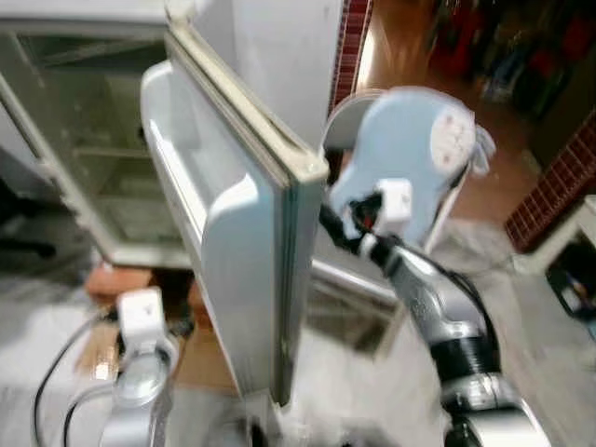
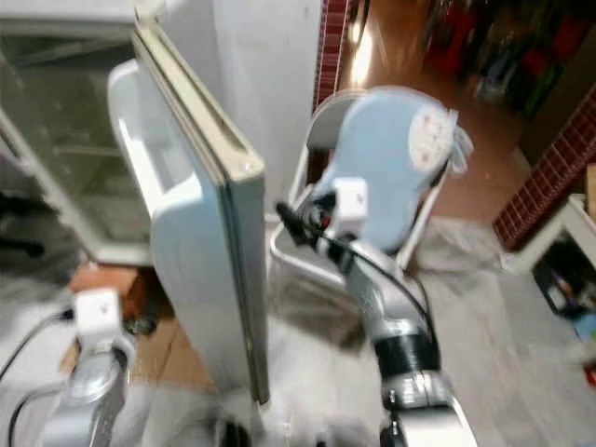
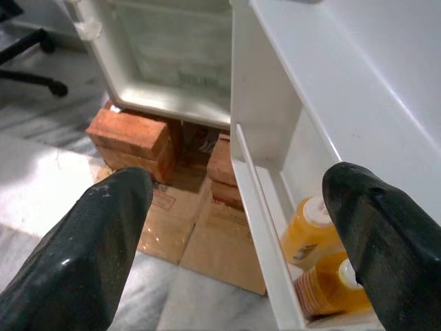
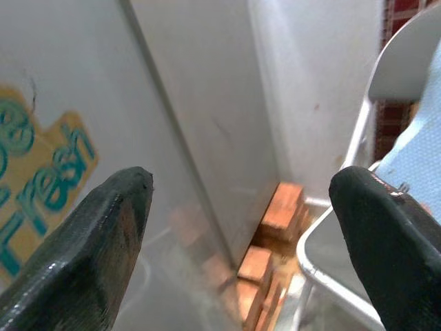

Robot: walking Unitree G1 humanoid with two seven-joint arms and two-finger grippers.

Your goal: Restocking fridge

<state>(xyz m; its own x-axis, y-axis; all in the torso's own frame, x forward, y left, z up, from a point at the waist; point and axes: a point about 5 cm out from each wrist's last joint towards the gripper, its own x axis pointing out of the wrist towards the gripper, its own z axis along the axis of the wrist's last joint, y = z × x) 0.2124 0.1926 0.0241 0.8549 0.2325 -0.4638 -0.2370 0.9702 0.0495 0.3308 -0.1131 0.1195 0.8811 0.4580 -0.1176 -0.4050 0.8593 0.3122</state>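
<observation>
Left eye view, taken from the left: fridge [image 1: 84, 158] standing open, cavity pale and seemingly bare, raised off the floor on bricks [image 3: 131, 138] with flattened cardboard [image 3: 207, 234] spread beneath, presumably to keep the cabinet off the ground. Low at the left, left gripper [image 3: 238, 241] hanging near the foot of the door, fingers spread wide with nothing between them, aimed along the inner side of the door [image 1: 233, 242]. Swung well out toward the robot, so the door shelf [image 3: 265, 227] faces the left arm. Two orange bottles [image 3: 313, 255] standing upright side by side in that lowest shelf, white caps up, held in by its front rail; likely the stock already put away. Further right, on the outer face of the door, right gripper [image 4: 241, 234] also spread and empty, close beside the door's outside panel where a teal "Fresh" sticker [image 4: 41, 179] sits; probably placed there to steady or swing the door. Behind it, a white folding chair [image 2: 307, 251] with a light blue cushion [image 2: 391, 158] leaning on its back.

Hard to tell: whether either gripper touches the door; upper shelves blurred; bottle labels unreadable; no fresh item for stocking in sight; head views smeared by motion.
</observation>
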